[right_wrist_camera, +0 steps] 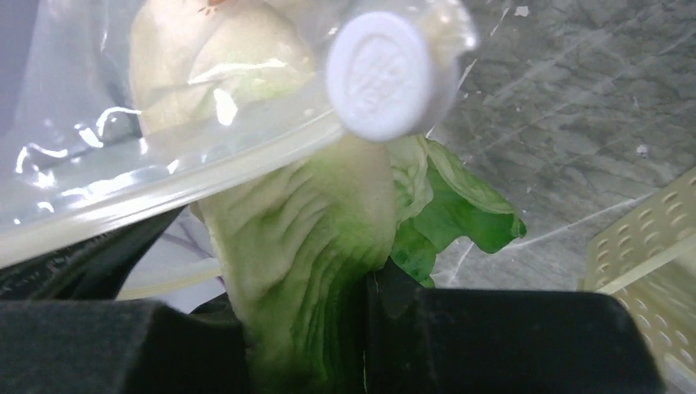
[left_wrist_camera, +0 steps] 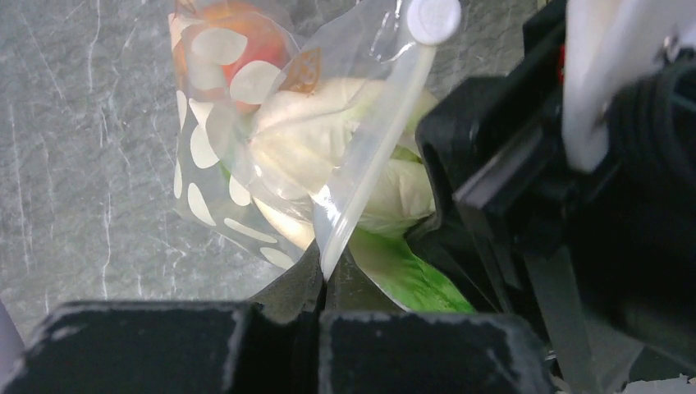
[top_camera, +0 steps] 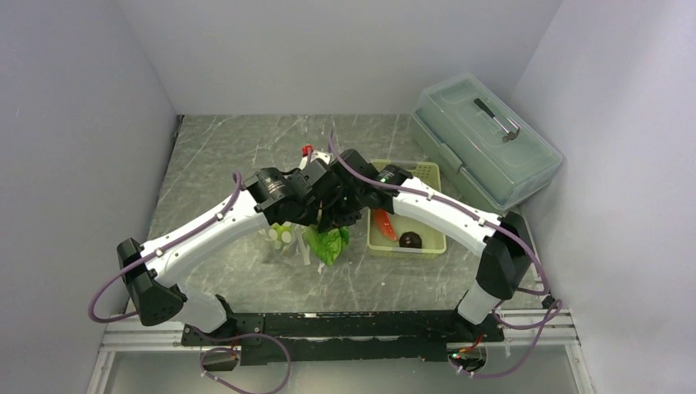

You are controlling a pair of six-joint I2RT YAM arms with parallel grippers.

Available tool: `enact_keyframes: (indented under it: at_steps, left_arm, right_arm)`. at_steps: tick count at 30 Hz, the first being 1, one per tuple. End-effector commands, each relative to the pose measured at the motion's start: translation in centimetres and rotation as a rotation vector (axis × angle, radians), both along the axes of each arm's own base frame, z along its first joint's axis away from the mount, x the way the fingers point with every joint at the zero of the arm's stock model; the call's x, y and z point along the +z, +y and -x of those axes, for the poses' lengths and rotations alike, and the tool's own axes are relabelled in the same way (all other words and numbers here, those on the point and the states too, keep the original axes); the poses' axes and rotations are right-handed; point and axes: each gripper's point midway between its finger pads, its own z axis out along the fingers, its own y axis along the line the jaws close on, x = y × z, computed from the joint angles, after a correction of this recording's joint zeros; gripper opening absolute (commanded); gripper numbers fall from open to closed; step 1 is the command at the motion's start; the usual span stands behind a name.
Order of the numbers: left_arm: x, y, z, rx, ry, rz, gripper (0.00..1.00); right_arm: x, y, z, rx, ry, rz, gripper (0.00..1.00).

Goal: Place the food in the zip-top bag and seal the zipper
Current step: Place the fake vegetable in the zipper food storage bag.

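Note:
My left gripper (left_wrist_camera: 327, 283) is shut on the zipper strip (left_wrist_camera: 369, 156) at the mouth of the clear spotted zip-top bag (left_wrist_camera: 215, 176), which holds an orange-red ball (left_wrist_camera: 238, 37). My right gripper (right_wrist_camera: 328, 328) is shut on the leafy green lettuce (right_wrist_camera: 312, 238) and holds it at the bag mouth, next to the white slider (right_wrist_camera: 379, 74). In the top view both grippers meet above the bag (top_camera: 283, 236), with the lettuce (top_camera: 328, 244) hanging below them. A red-orange long piece (top_camera: 385, 224) and a dark maroon ball (top_camera: 410, 240) lie in the pale green basket (top_camera: 429, 174).
A large translucent lidded box (top_camera: 484, 139) stands at the back right beside the wall. The basket's corner shows at the right edge of the right wrist view (right_wrist_camera: 657, 271). Grey marbled table (top_camera: 230, 148) lies behind and left of the arms.

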Motion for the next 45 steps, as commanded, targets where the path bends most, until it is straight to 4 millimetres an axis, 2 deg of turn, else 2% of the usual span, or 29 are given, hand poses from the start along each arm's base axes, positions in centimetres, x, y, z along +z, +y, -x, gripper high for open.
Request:
enact_keyframes:
  at_steps: [1, 6, 12, 17, 24, 29, 35, 40, 45]
  left_arm:
    - [0.5, -1.3, 1.0, -0.037, -0.012, 0.049, 0.0]
    - [0.3, -1.9, 1.5, -0.059, -0.008, 0.053, 0.0]
    - [0.0, -2.1, 1.8, -0.068, 0.001, 0.048, 0.0]
    - [-0.5, -2.5, 2.1, -0.093, 0.012, 0.029, 0.0]
    - [-1.0, -4.4, 2.9, -0.164, 0.045, 0.039, 0.0]
    - [-0.1, -5.5, 2.9, -0.197, 0.033, 0.098, 0.0]
    - [0.8, -7.5, 3.3, -0.239, 0.033, 0.208, 0.0]
    - [2.6, -8.6, 4.0, -0.285, 0.037, 0.305, 0.0]
    - [5.0, -8.3, 4.5, -0.304, 0.027, 0.393, 0.0]
  right_arm:
    - [4.3, 2.3, -1.1, 0.015, -0.027, -0.207, 0.0]
    - [4.7, 2.5, -1.9, -0.016, 0.024, -0.278, 0.0]
    - [6.7, 2.1, -2.7, -0.051, 0.047, -0.375, 0.0]
    - [7.7, 1.7, -3.7, -0.081, 0.023, -0.381, 0.0]
    - [7.5, 2.9, -5.1, -0.098, 0.002, -0.411, 0.0]
    - [6.7, 3.3, -6.1, -0.187, -0.006, -0.438, 0.0]
    - [5.7, 4.4, -6.1, -0.269, -0.033, -0.488, 0.0]
    - [5.5, 5.7, -5.3, -0.223, -0.05, -0.537, 0.0]
    - [5.6, 5.9, -4.3, -0.179, -0.07, -0.579, 0.0]
